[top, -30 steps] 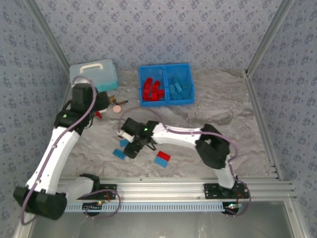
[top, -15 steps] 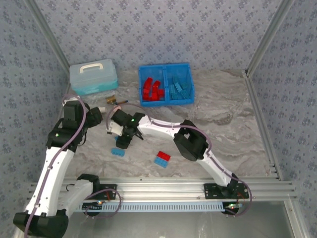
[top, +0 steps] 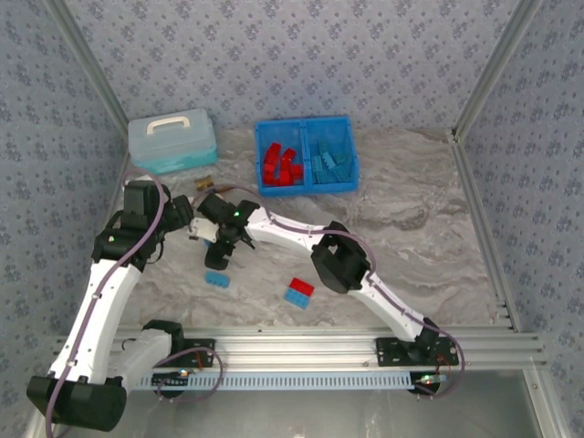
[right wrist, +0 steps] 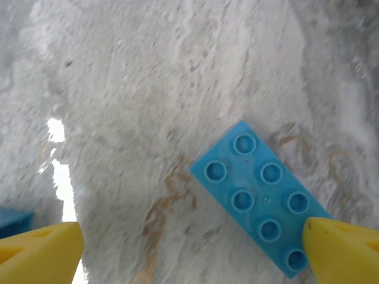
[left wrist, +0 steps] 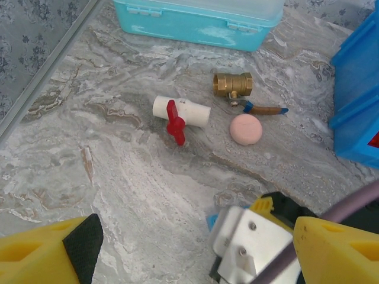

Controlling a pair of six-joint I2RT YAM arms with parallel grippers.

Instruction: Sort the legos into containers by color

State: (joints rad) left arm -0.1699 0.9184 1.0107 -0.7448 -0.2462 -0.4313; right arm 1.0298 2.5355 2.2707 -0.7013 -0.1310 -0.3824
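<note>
Found right gripper (right wrist: pixel 190 247) spread wide over small light-blue studded plastic brick (right wrist: pixel 260 198), flat on marbled table (right wrist: pixel 148 89). Found left gripper (left wrist: pixel 192 248) gaping, empty. Saw red bricks (top: pixel 281 164) in bright blue plastic bin's (top: pixel 306 121) left compartment, light-blue bricks (top: pixel 331 166) in right.
</note>
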